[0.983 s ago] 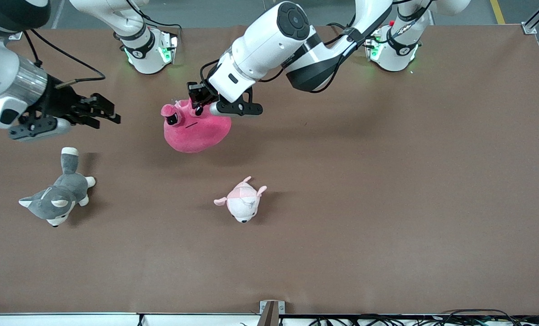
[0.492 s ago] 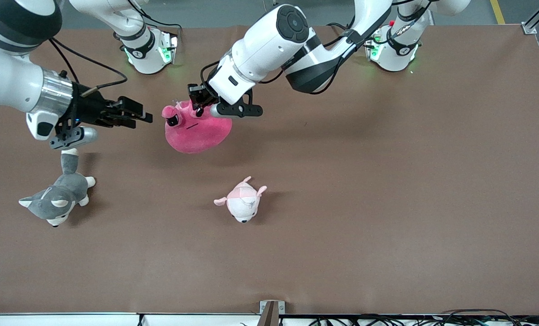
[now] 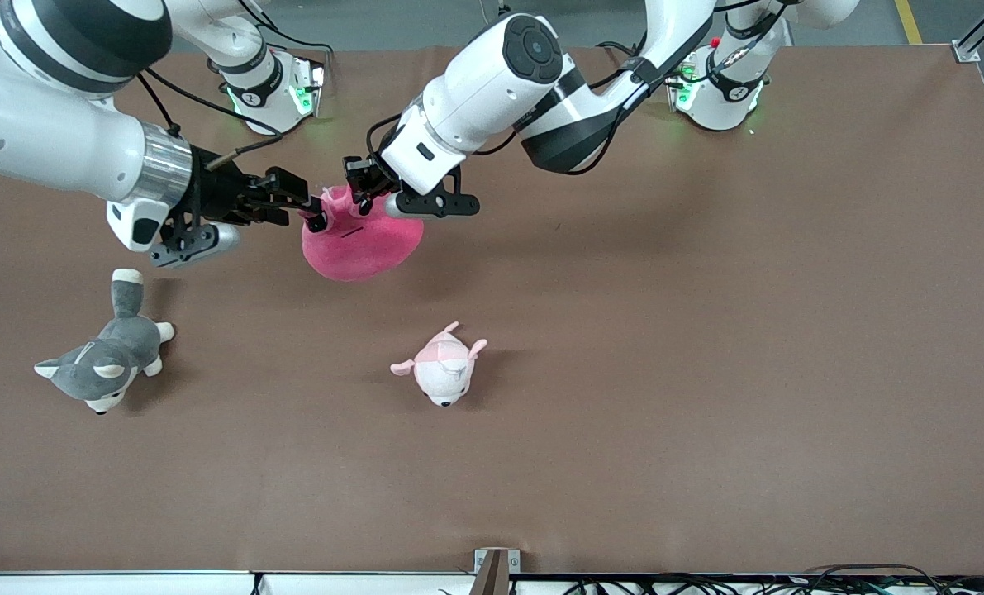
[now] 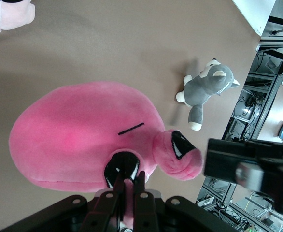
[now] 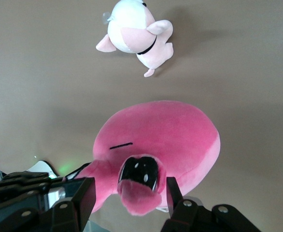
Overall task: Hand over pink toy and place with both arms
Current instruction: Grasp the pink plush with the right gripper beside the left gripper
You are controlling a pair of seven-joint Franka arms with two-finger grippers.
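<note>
The hot-pink toy [image 3: 365, 241] hangs above the table, between the two arms' bases and the middle of the table. My left gripper [image 3: 361, 195] is shut on a small pink flap beside one black eye, which shows pinched between the fingers in the left wrist view [image 4: 131, 186]. My right gripper [image 3: 310, 211] stands open at the toy's lighter-pink head end. In the right wrist view the right gripper [image 5: 129, 188] has one finger on each side of a black-eyed knob of the toy [image 5: 165, 130], with a gap on both sides. The toy [image 4: 83, 140] fills only part of the left wrist view.
A pale pink-and-white plush [image 3: 442, 369] lies near the table's middle, nearer the front camera than the toy. A grey-and-white husky plush [image 3: 103, 359] lies toward the right arm's end. The brown table [image 3: 706, 372] stretches bare toward the left arm's end.
My right arm has swung in from its end of the table until its open fingers straddle the toy's head end. The left gripper has kept its hold, barely moving.
</note>
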